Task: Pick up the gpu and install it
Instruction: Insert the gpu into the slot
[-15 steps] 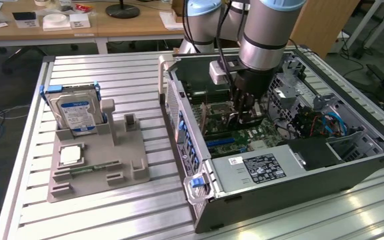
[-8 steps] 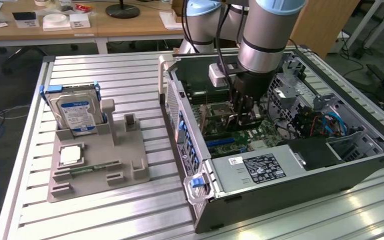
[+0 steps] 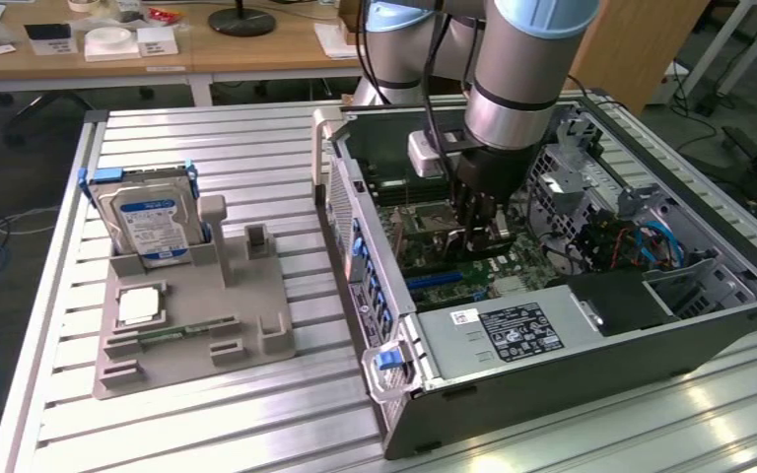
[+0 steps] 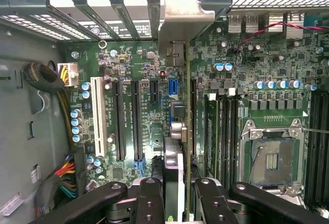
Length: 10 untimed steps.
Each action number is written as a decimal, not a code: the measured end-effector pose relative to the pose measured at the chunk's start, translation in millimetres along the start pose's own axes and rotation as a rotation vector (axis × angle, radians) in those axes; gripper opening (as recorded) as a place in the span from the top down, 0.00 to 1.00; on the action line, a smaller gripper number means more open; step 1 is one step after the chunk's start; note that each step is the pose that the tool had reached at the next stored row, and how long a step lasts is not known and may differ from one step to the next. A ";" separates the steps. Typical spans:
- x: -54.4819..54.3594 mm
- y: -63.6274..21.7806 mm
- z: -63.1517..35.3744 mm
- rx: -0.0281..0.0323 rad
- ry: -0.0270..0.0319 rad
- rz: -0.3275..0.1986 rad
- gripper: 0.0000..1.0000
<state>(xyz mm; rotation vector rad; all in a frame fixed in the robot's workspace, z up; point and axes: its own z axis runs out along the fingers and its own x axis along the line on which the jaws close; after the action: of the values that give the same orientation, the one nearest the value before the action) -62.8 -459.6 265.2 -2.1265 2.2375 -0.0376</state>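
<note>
While held edge-on between black fingers (image 4: 154, 198), gpu (image 4: 177, 131) hangs upright over motherboard (image 4: 139, 106), silvery bracket toward case's rear slot covers, likely so card edge lines up with expansion slot (image 4: 136, 121). Gripper (image 4: 177, 203) clenched on gpu, deep inside open computer case (image 3: 694, 325). Hard drive (image 3: 149, 222) stands in grey holder (image 3: 194, 325) on table, well apart.

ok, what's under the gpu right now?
Green motherboard with black expansion slots, inside the open grey computer case. The thin dark gpu card, edge-on between the fingers, covers its own slot.
</note>
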 end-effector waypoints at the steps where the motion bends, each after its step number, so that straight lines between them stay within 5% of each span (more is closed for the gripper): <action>1: 0.0 0.0 0.0 0.0000 0.0000 0.000 0.72; 10: 1.3 0.0 1.3 0.0002 0.0008 0.000 0.72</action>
<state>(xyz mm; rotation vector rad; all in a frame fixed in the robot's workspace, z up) -62.8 -460.9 263.9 -2.1268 2.2378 -0.0387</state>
